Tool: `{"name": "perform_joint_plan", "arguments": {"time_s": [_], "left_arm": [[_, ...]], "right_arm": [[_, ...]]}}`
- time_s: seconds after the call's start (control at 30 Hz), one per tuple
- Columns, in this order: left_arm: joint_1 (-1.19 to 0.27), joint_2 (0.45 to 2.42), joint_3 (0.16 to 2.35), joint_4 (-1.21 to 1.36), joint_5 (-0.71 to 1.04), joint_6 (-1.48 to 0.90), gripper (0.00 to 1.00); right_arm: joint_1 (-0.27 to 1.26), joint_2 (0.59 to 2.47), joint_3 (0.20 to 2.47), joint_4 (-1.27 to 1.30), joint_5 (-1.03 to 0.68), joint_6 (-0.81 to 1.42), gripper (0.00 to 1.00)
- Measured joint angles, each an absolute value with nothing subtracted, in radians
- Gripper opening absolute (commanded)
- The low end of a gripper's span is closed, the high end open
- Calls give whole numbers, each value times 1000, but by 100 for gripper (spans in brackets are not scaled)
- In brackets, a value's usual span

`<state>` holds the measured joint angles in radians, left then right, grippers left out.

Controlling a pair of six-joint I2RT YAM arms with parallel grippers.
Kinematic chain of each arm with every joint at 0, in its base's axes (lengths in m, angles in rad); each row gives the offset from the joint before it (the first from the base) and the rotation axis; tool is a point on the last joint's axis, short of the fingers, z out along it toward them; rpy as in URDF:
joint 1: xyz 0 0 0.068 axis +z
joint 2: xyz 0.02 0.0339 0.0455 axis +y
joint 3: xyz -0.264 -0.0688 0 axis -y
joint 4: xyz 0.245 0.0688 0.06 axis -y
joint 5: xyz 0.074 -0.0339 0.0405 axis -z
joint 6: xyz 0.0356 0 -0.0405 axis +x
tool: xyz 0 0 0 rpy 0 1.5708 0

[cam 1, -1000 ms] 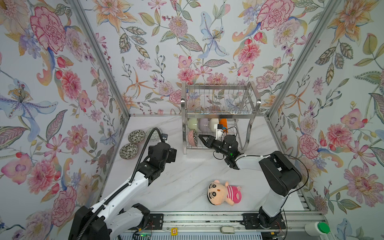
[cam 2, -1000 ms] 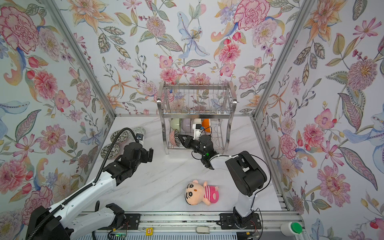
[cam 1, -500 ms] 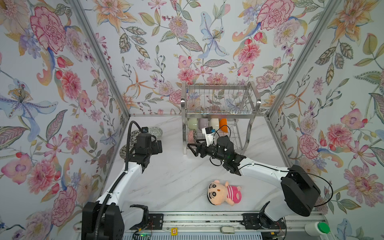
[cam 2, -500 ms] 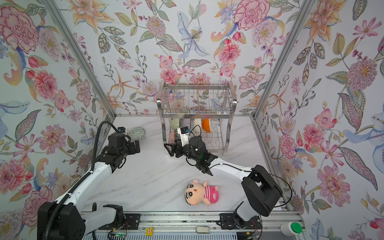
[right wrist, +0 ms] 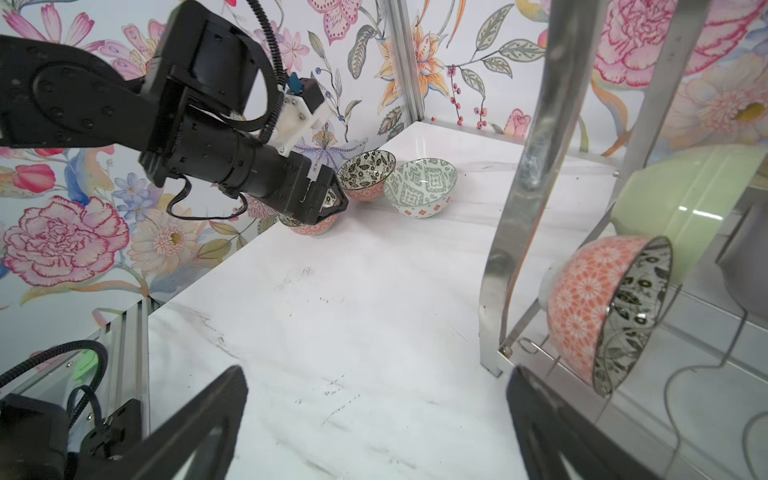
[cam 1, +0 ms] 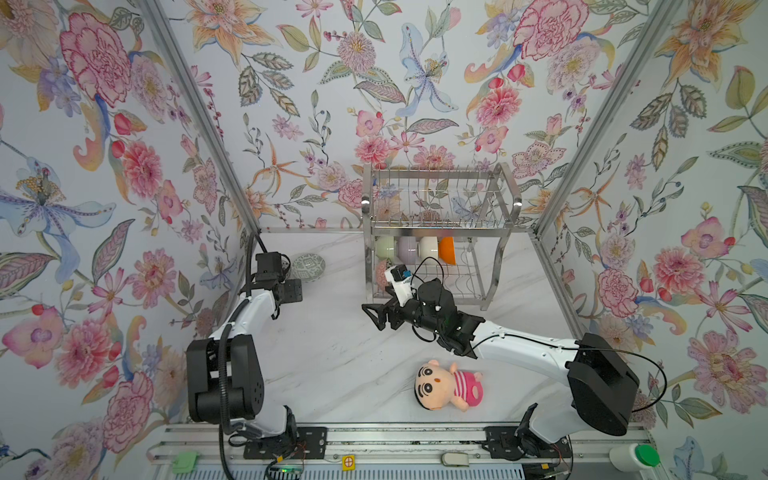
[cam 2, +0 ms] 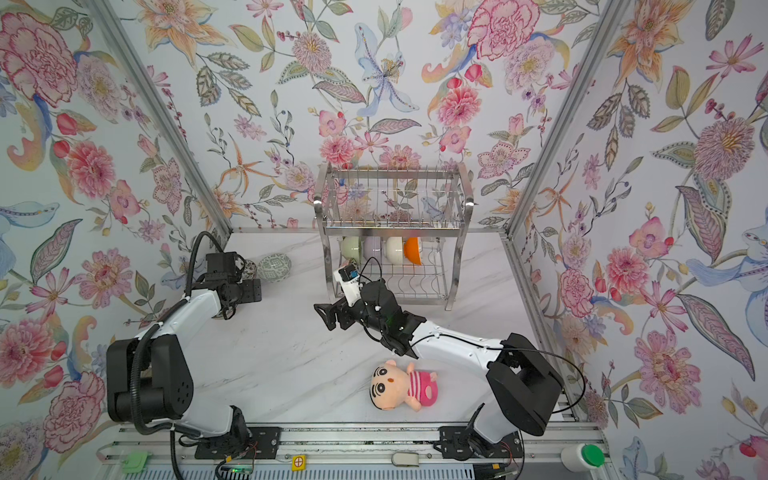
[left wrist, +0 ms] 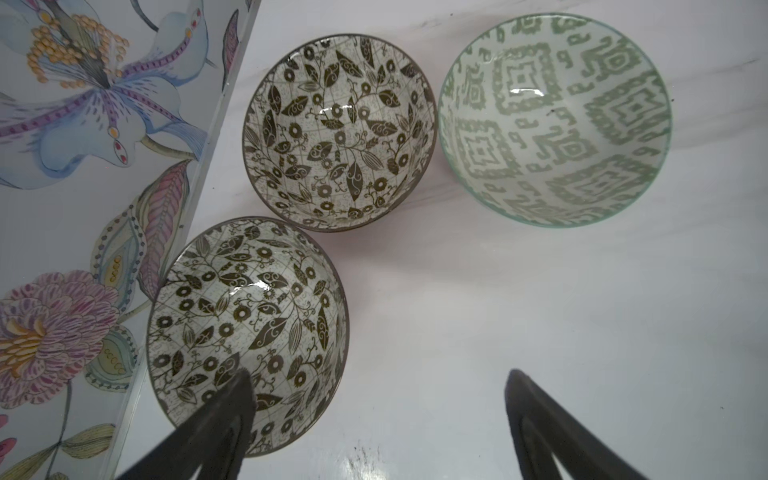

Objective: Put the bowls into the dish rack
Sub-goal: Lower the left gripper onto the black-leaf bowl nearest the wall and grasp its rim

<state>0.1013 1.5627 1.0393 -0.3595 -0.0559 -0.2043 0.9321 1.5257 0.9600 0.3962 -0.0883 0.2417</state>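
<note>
Right wrist view shows a pink-patterned bowl (right wrist: 606, 316) standing on edge in the lower tier of the dish rack (cam 1: 440, 229), at the rack's left end, in front of the plain bowls (cam 1: 407, 248). The right gripper (right wrist: 376, 376) was reaching into the rack a second ago. It has now let go and pulled back to the rack's front left, jaws spread wide and empty.

The left gripper (left wrist: 380, 374) has swung from mid-table to the three bowls (left wrist: 338, 133) left of the rack. It is released, with one finger (left wrist: 232, 399) over the nearest bowl (left wrist: 249, 332), and grips nothing yet. By my count five bowls are racked and three remain.

The table (cam 1: 332, 353) is white, marble-look and lightly scuffed. A plush doll (cam 1: 446, 384) lies well in front of the rack, and floral wallpaper (cam 1: 104, 166) covers the walls.
</note>
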Motion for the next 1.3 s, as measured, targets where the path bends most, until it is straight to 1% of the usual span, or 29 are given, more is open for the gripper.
{"name": "perform_joint_plan", "arguments": {"time_s": [0.07,0.2,0.3,0.37,0.43,0.5,0.77,0.9,0.97,1.13,1.2,1.3], "left_arm": [[107,1612,1064,-364,-51,-193,88],[112,1690,1090,-386,-47,-170,78],[113,1742,1108,-405,-54,-155,73],[113,1767,1113,-413,-62,-149,67],[116,1780,1113,-420,-75,-139,59],[123,1782,1114,-423,-85,-137,49],[183,1803,1122,-427,-78,-136,27],[186,1804,1122,-427,-65,-136,20],[186,1804,1122,-427,-60,-139,13],[184,1784,1130,-442,-59,-139,3],[179,1781,1130,-455,-58,-139,3],[164,1772,1124,-466,-58,-142,0]], "right_arm": [[942,1526,975,391,-80,222,99],[948,1527,981,387,-70,201,99],[948,1533,981,385,-69,195,99],[948,1536,981,385,-69,194,99],[944,1536,981,386,-70,194,99],[938,1535,975,390,-70,196,99],[889,1519,909,401,-70,209,99],[882,1501,903,401,-74,208,99],[881,1492,902,402,-83,208,99],[879,1481,902,409,-108,205,99],[879,1481,902,409,-114,205,99],[876,1481,902,411,-120,206,99]]}}
